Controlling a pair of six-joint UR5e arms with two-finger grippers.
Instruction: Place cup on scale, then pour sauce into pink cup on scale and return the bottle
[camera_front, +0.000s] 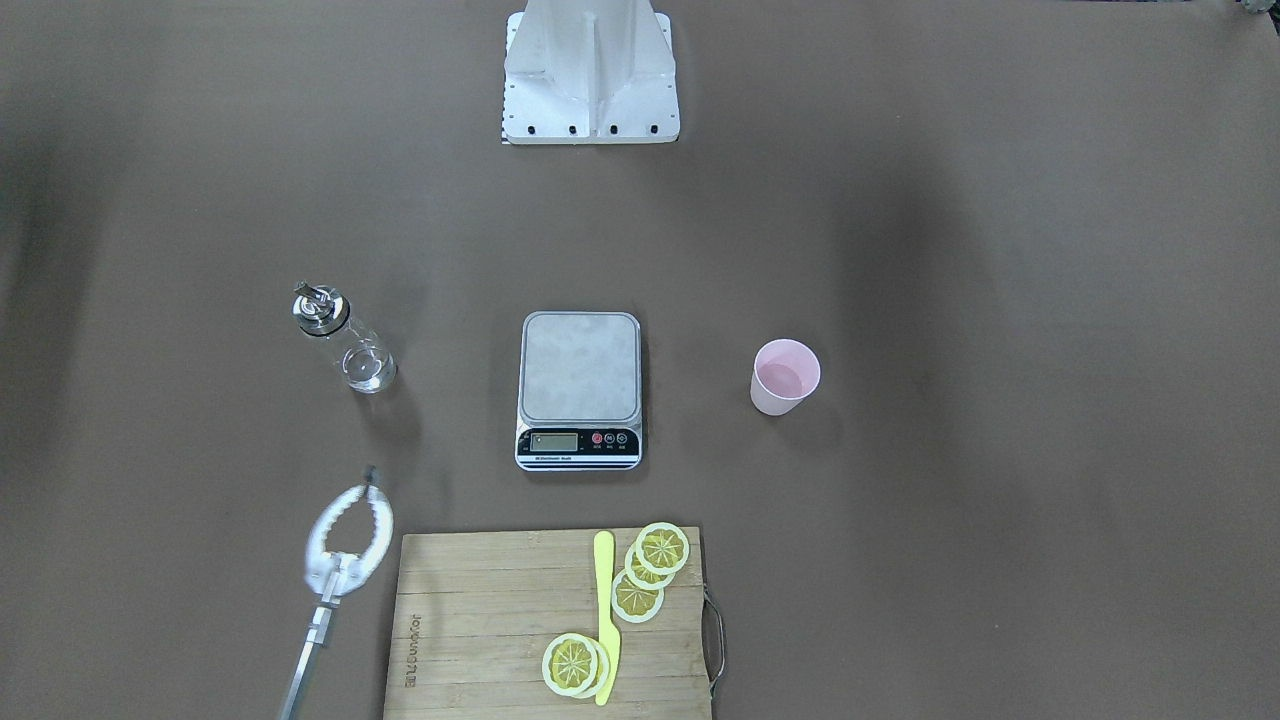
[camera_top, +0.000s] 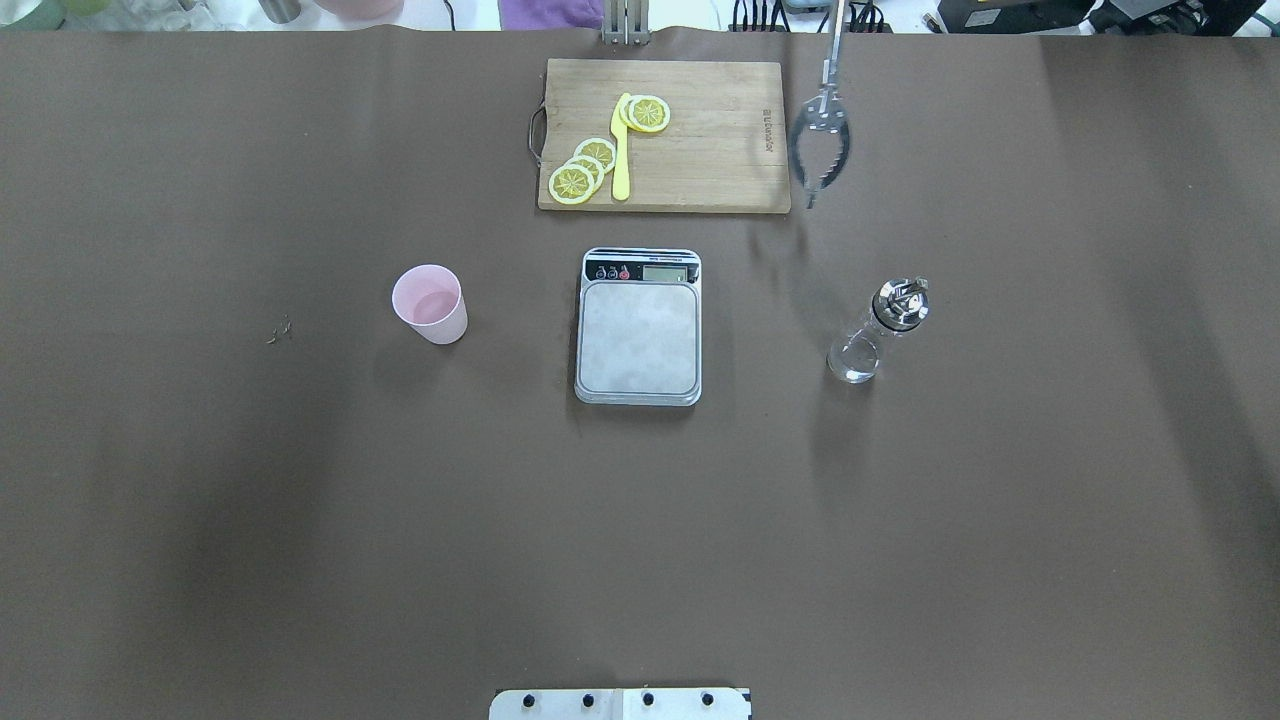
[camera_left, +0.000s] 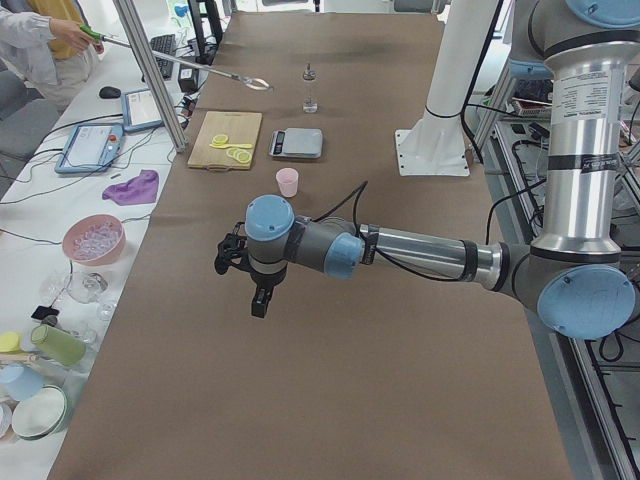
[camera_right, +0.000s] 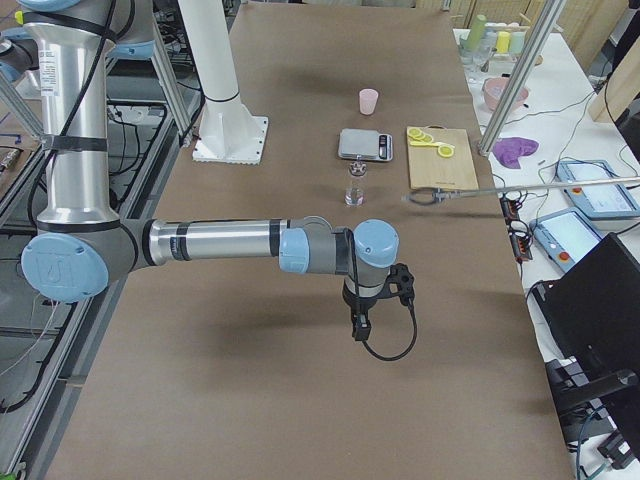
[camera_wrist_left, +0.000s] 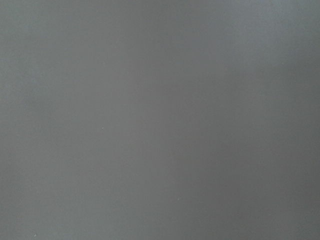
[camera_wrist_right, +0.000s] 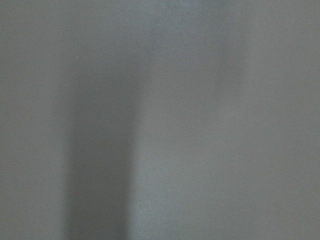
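Observation:
The pink cup (camera_top: 430, 304) stands upright on the brown table, left of the scale (camera_top: 638, 335); the scale's silver platform is bare. The clear glass bottle (camera_top: 880, 335) with its metal cap stands right of the scale. In the front-facing view the cup (camera_front: 785, 376) is at the right, the scale (camera_front: 580, 380) in the middle and the bottle (camera_front: 345, 340) at the left. My left gripper (camera_left: 258, 302) hangs well short of the cup (camera_left: 288, 182). My right gripper (camera_right: 359, 326) hangs short of the bottle (camera_right: 355, 185). I cannot tell whether either is open or shut. Both wrist views show only blurred table.
A wooden cutting board (camera_top: 700, 140) with lemon slices (camera_top: 585, 170) and a yellow knife (camera_top: 621, 150) lies beyond the scale. Metal tongs (camera_top: 820, 140) on a long pole, held by a person (camera_left: 45, 45), hover beside the board near the bottle.

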